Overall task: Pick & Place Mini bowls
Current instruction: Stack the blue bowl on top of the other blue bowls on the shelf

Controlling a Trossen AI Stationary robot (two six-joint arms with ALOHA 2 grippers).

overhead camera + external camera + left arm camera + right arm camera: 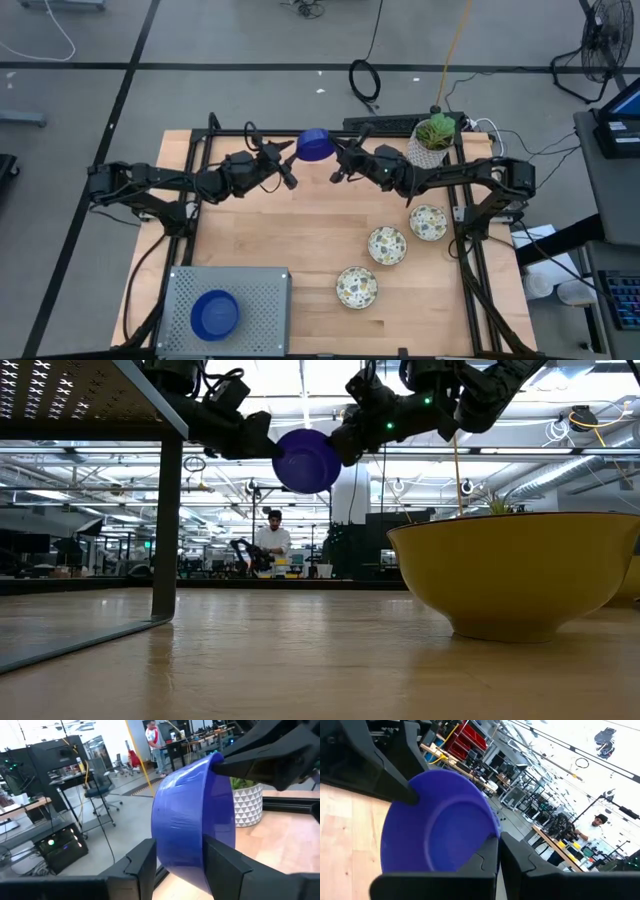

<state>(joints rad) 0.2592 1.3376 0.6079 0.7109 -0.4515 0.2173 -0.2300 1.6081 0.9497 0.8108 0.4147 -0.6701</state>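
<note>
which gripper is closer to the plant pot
Right. The right gripper sits just left of the plant pot, pinching the raised blue bowl; the left gripper has its jaws still part open at the bowl's far side, farther away.

Overhead looks straight down; low level; wrists close (share blue bowl (315, 146)).

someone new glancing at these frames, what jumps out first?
A blue bowl held in the air over the table's far edge, both grippers on it at once: the left gripper with its jaws over one rim, the right gripper shut on the opposite rim. After that, the three speckled bowls on the wood at right, and another blue bowl on the grey perforated tray at the near left.
</note>
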